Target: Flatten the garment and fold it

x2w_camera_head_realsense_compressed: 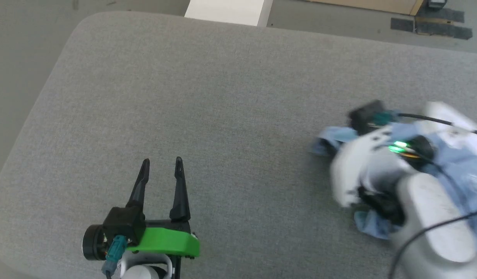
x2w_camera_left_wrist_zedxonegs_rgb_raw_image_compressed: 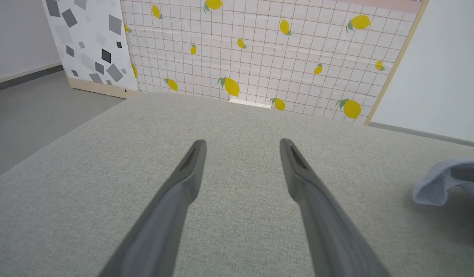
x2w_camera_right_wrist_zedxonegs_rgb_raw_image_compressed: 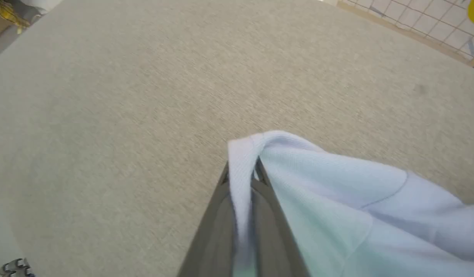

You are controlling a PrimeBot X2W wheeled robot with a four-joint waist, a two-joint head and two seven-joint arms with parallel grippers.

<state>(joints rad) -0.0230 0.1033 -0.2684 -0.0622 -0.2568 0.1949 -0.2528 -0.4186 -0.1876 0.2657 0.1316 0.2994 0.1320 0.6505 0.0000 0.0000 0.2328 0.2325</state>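
- Position: the garment [x2w_camera_head_realsense_compressed: 467, 162] lies bunched at the 3 o'clock edge of the grey padded table [x2w_camera_head_realsense_compressed: 223, 97], partly under the right arm. It is not yet flat.
- Right gripper [x2w_camera_right_wrist_zedxonegs_rgb_raw_image_compressed: 242, 171]: clenched on a doubled fold of pale blue cloth, which runs between the two fingers.
- Left gripper [x2w_camera_head_realsense_compressed: 162, 160]: released, jaws wide, above bare table at about 7 o'clock, well apart from the garment.
- Recommended move: draw the pinched fold toward 9 o'clock, keeping it low over the table. The bundle should then unroll toward the centre rather than lift as one lump.
- Check: the grip probably takes more than one layer. If the layers travel together, the cloth will not spread.
- Support: bring the left gripper to a second free edge and tension the cloth between both.
- Caution: soft cloth may slip, so pull slowly.
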